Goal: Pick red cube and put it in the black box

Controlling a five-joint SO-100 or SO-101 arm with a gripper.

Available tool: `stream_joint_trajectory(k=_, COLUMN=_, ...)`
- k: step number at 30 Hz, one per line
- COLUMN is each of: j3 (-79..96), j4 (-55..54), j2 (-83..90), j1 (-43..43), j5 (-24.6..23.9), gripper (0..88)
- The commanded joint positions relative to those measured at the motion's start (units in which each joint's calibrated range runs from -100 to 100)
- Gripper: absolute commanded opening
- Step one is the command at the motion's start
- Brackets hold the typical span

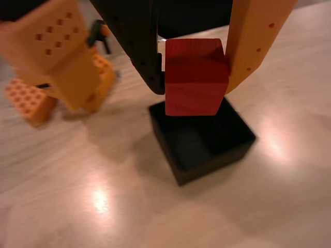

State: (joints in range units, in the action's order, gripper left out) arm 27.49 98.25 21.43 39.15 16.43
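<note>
My pincer [195, 89] clamps the red cube [195, 77] above the black box [201, 137], whose opening faces up, ready for dropping.

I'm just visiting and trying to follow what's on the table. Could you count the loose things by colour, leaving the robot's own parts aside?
Red: 1, the red cube, held between the end effector fingers above the box.
Black: 1, the black box, open-topped, on the table.
Total: 2.
</note>
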Motion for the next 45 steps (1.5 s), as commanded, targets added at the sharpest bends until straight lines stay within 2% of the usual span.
stream_joint_trajectory(k=1, j3=-0.35, j4=0.03, j2=1.88, j1=2.87, j5=3.61, gripper=1.0)
stream_joint_trajectory(k=4, j3=1.28, j4=-0.46, j2=1.80, j1=3.25, j5=5.62, gripper=1.0)
stream_joint_trajectory(k=10, j3=6.26, j4=-6.36, j2=0.88, j1=4.10, j5=5.86, gripper=1.0)
stream_joint_trajectory(k=20, j3=9.70, j4=-13.65, j2=0.88, j1=5.63, j5=3.49, gripper=1.0)
stream_joint_trajectory(k=31, j3=10.33, j4=-14.22, j2=0.88, j1=9.93, j5=3.12, gripper=1.1)
stream_joint_trajectory(k=35, j3=9.79, j4=-15.37, j2=0.88, j1=9.93, j5=1.42, gripper=1.1)
stream_joint_trajectory(k=45, j3=10.24, j4=-15.37, j2=0.88, j1=9.70, j5=1.17, gripper=1.8)
